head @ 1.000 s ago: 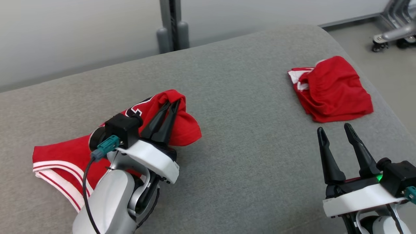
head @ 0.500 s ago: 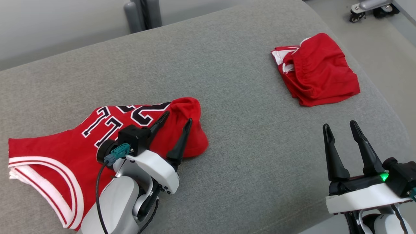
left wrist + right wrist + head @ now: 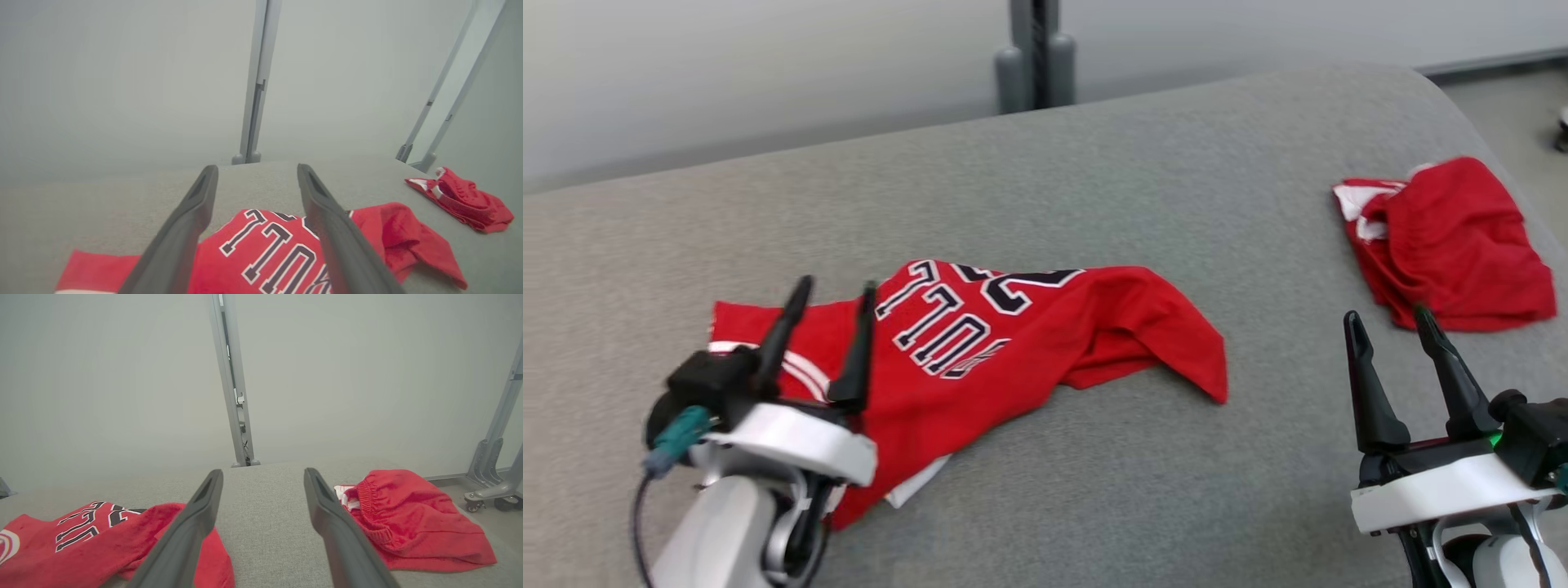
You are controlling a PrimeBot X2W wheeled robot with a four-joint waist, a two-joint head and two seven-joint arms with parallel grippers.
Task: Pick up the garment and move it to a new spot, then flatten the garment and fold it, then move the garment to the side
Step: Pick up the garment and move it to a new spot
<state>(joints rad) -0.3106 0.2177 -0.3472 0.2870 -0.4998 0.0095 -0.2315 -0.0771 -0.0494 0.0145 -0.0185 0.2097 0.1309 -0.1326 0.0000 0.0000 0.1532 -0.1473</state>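
Observation:
The garment, a red jersey (image 3: 1013,343) with dark, white-edged lettering, lies crumpled and partly spread on the grey padded surface (image 3: 1094,163), left of centre. My left gripper (image 3: 837,284) hangs open over its left end with nothing between its fingers. In the left wrist view the jersey (image 3: 265,245) lies below and beyond the open left gripper (image 3: 256,167). My right gripper (image 3: 1386,314) stands open and empty at the lower right, apart from the jersey. The right wrist view has the jersey (image 3: 81,543) to the left of the open right gripper (image 3: 263,471).
A second red piece, bunched shorts (image 3: 1454,245) with white trim, lies near the surface's right edge, just beyond my right gripper; the shorts (image 3: 408,514) and shorts (image 3: 461,200) also show in both wrist views. A grey post (image 3: 1037,57) rises behind the far edge. Bare floor lies to the right.
My left gripper has opened and let go of the jersey's bunched end, and now sits over its left end. The jersey lies more spread out. The head camera has shifted; the right gripper stays open.

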